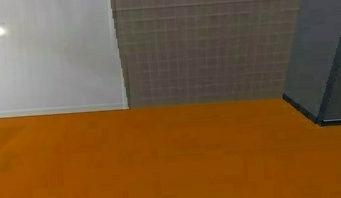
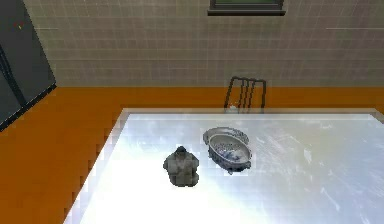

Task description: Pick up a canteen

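Two things are seen on the white table [image 2: 300,190]: a dark grey canteen [image 2: 181,166] left of the frame's centre and, just beyond to its right, an oval metal bowl [image 2: 227,147] whose content cannot be told. Behind the far edge a dark chair [image 2: 245,93] is placed. The gripper's state cannot be told.

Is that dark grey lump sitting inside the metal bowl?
No, the dark grey lump stands on the table left of the metal bowl.

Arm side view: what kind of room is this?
Probably a kitchen or dining area: a white table with a metal bowl on it, a dark chair at its far side, and a tiled wall.
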Robot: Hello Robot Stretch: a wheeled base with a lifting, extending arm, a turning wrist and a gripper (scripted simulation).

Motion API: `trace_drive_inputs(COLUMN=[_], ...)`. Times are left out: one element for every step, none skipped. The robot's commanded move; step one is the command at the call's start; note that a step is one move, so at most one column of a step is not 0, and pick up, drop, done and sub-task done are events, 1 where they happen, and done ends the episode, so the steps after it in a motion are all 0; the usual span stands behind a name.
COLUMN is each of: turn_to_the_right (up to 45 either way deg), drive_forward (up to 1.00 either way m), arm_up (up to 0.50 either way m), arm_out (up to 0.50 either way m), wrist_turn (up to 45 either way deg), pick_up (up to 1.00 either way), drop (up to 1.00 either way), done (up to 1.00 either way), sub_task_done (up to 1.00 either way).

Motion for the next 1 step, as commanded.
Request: trace_drive_inputs(turn_to_the_right=[0.0], drive_forward=[0.0], arm_up=[0.5], arm_out=[0.0], wrist_turn=[0.0], pick_up=[0.0], drop=[0.0], done=[0.0], sub_task_done=[0.0])
